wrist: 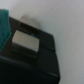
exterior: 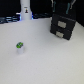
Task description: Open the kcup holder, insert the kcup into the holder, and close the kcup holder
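Note:
The kcup (exterior: 20,46), a tiny white pod with a green top, stands alone on the white table toward the exterior view's left. The kcup holder (exterior: 62,26) is a black box at the exterior view's upper right, its two front handles facing the camera and its tray not slid out. My gripper (exterior: 61,10) hangs just above and behind the holder, and blur hides how its jaws stand. The wrist view looks closely at the holder (wrist: 35,60) and its grey handles (wrist: 27,42). A teal part (wrist: 4,29) of the gripper shows at the edge. The kcup is out of the wrist view.
A tall white post (exterior: 25,10) stands at the back toward the exterior view's left, with dark clutter (exterior: 7,20) along the back edge. The white table (exterior: 45,62) stretches between the kcup and the holder.

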{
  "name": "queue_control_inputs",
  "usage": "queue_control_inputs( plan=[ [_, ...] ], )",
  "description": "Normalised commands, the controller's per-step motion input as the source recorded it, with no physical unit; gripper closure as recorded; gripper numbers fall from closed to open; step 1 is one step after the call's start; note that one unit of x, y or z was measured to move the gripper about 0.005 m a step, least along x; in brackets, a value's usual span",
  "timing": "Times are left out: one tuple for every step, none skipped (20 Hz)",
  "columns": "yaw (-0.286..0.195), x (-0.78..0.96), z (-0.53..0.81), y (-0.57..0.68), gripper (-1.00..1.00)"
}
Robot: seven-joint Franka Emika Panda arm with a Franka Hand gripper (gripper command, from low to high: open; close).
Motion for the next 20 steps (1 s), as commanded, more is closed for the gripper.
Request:
queue_control_inputs(
  plan=[
    [-0.198,-0.21,-0.22,0.61,-1.00],
    [-0.197,-0.21,-0.25,0.60,-1.00],
    [-0.195,-0.22,-0.29,0.57,-1.00],
    [-0.194,-0.22,-0.29,0.57,-1.00],
    [-0.187,-0.22,-0.29,0.56,-1.00],
    [-0.181,-0.20,-0.31,0.54,-1.00],
    [-0.177,-0.20,-0.32,0.53,-1.00],
    [-0.174,-0.21,-0.33,0.51,-1.00],
    [-0.170,-0.21,-0.34,0.49,-1.00],
    [-0.163,-0.21,-0.36,0.45,-1.00],
    [-0.152,-0.20,-0.38,0.39,-1.00],
    [-0.138,-0.20,-0.39,0.34,-1.00],
    [-0.125,-0.20,-0.41,0.30,-1.00],
    [-0.124,-0.20,-0.41,0.29,-1.00],
    [-0.115,-0.20,-0.44,0.30,-1.00],
    [-0.104,-0.21,-0.44,0.29,-1.00],
    [-0.094,-0.21,-0.45,0.28,-1.00],
    [-0.082,-0.22,-0.45,0.25,-1.00],
    [-0.061,-0.23,-0.46,0.19,-1.00],
    [-0.049,-0.24,-0.49,0.13,-1.00]
  ],
)
